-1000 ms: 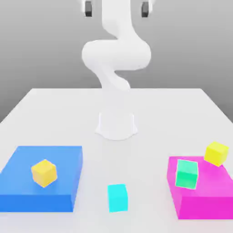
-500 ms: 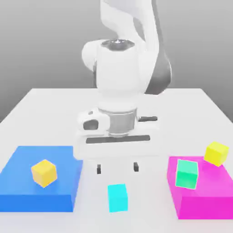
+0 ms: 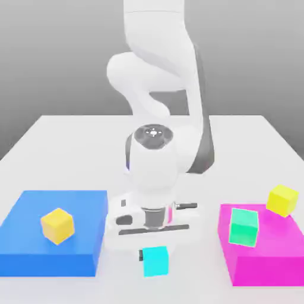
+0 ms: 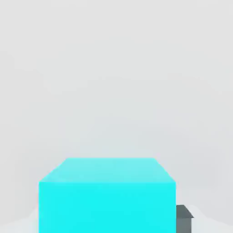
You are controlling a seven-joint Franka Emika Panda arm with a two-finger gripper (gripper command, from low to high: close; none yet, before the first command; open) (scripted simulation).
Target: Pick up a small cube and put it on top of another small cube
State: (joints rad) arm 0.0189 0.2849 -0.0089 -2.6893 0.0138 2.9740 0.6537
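The small cyan cube [image 3: 155, 261] rests on the white table near its front edge, and in the hand view the cyan cube [image 4: 107, 195] is very close. My gripper [image 3: 155, 256] has come down over it, shut on the cube, with one dark finger [image 3: 141, 255] pressed to the side facing the exterior view's left and a fingertip [image 4: 184, 218] flush against its other side. The mint-green cube [image 3: 244, 227] sits on the magenta block [image 3: 264, 252] at the exterior view's right.
A flat blue block [image 3: 53, 231] lies at the exterior view's left with a yellow cube [image 3: 57, 225] on it. A second yellow cube [image 3: 282, 200] leans on the magenta block's far corner. The arm's base stands behind the hand.
The arm swung down from above the scene to the cyan cube. The fingers, wide apart half a second ago, have drawn in against the cube's sides.
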